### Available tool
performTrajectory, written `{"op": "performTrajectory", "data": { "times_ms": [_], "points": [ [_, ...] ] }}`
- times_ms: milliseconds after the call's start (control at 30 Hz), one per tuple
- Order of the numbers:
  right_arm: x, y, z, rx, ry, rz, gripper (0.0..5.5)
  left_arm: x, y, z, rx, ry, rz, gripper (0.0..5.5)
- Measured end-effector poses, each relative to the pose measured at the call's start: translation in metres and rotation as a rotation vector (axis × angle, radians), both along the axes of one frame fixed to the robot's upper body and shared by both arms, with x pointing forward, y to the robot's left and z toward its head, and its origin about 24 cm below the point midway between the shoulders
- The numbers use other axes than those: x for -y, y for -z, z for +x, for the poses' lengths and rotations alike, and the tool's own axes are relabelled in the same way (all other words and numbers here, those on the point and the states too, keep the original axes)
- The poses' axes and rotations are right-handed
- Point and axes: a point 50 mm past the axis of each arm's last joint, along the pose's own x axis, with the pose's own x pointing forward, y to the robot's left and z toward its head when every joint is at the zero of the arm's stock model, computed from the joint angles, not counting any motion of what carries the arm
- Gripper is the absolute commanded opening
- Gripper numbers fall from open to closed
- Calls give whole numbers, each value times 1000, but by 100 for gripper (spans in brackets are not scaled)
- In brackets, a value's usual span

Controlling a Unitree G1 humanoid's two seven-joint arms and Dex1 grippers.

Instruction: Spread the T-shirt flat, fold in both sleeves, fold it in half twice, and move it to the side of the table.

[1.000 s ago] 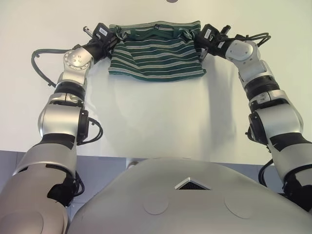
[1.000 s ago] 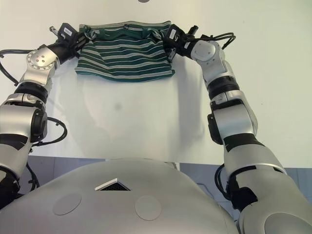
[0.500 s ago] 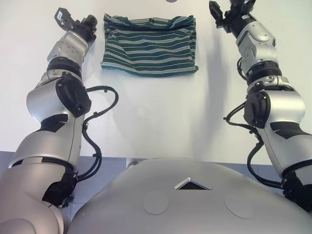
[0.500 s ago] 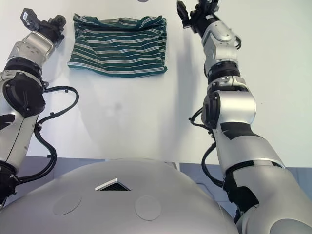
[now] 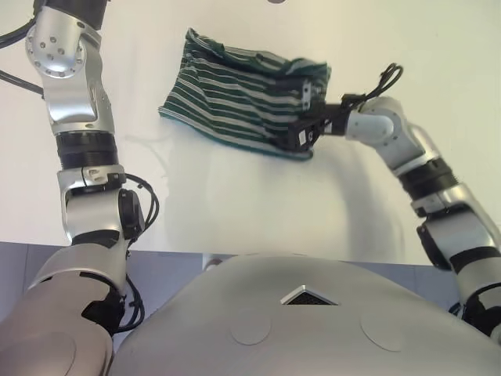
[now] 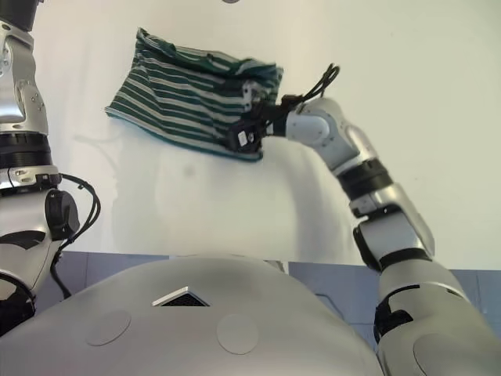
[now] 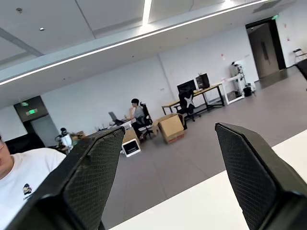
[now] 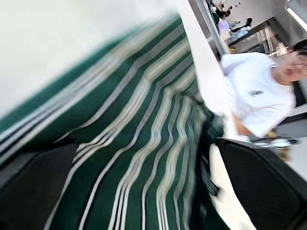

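Right gripper at folded T-shirt — (seemingly spread).

Smooth silver shells are covering the left arm and right arm, with black bands ringing the joints. Black cables are looping beside them. Small screws are circling a round silver cap. Black, mesh-textured fingers are forming the left gripper.

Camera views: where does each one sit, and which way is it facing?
Eye views: on the head, looking down over both arms at the T-shirt on the table.
Left wrist view: raised high, facing the room past its open jaws.
Right wrist view: low at the T-shirt, between its jaws.
Shared: the eyes and right wrist see the T-shirt.
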Motion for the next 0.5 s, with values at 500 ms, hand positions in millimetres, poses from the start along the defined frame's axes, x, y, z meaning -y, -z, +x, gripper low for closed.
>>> {"op": "performTrajectory", "data": {
  "times_ms": [500],
  "points": [
    [35,-13,41,-110,460,134,537,47,119,-84,-379,546,995,347]
  ]
}}
